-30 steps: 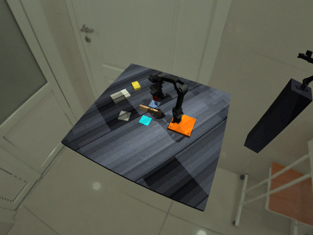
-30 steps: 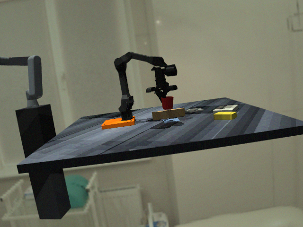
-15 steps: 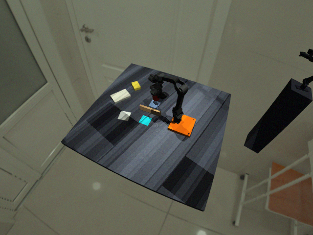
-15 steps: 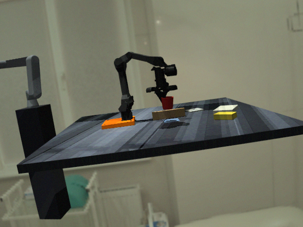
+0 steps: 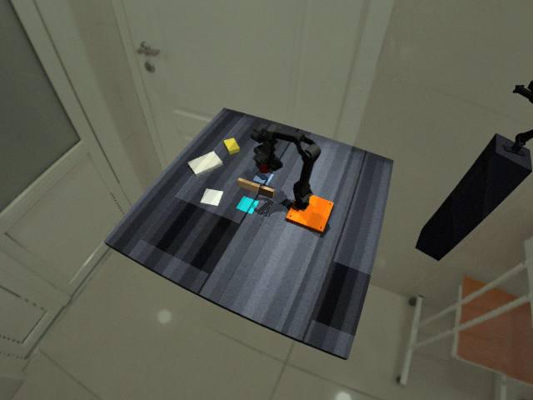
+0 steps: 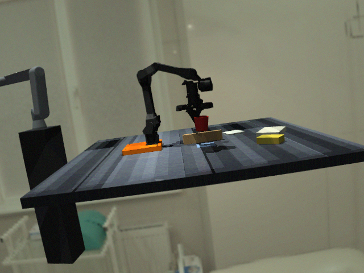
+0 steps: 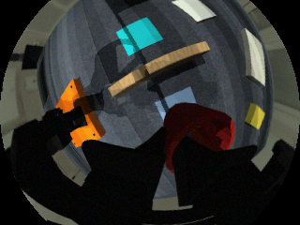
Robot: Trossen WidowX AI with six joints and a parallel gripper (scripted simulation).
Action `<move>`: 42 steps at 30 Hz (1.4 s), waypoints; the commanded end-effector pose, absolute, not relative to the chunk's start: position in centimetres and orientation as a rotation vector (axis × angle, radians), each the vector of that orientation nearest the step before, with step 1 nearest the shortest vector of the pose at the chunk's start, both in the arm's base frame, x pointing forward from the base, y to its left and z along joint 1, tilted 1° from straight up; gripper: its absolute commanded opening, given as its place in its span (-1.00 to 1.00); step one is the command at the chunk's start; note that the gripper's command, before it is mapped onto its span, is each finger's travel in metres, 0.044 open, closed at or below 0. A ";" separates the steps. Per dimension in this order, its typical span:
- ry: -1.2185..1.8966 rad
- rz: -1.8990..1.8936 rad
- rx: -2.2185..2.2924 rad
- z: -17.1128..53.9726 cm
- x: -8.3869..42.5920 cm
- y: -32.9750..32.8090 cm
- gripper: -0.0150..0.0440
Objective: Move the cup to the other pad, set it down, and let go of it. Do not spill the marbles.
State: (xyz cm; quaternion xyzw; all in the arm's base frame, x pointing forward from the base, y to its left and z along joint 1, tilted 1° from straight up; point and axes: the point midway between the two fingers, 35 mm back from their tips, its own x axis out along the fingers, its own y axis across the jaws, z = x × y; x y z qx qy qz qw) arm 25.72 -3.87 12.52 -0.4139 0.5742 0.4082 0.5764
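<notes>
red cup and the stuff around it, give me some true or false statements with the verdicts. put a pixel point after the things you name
1. The red cup [image 5: 263, 168] [image 6: 201, 123] [image 7: 213, 128] is held in the fingers. True.
2. The cup stands on the cyan pad [image 5: 247, 204] [image 7: 140, 36]. False: it is in the air, off both pads.
3. The wooden bar [image 5: 248, 185] [image 6: 202, 137] [image 7: 175, 61] lies between the cyan pad and the light blue pad [image 5: 263, 178] [image 7: 177, 100]. True.
4. The yellow block [image 5: 231, 146] [image 6: 269, 139] [image 7: 255, 116] sits on the orange plate [image 5: 319, 213] [image 6: 139, 149] [image 7: 94, 126]. False: it lies apart from it.
</notes>
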 end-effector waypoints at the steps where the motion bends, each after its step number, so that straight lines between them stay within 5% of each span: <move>1: 1.339 0.953 -0.967 12.6 25.5 -3.1 -0.49; 42: 1.332 0.959 -0.961 12.7 24.4 4.4 -0.49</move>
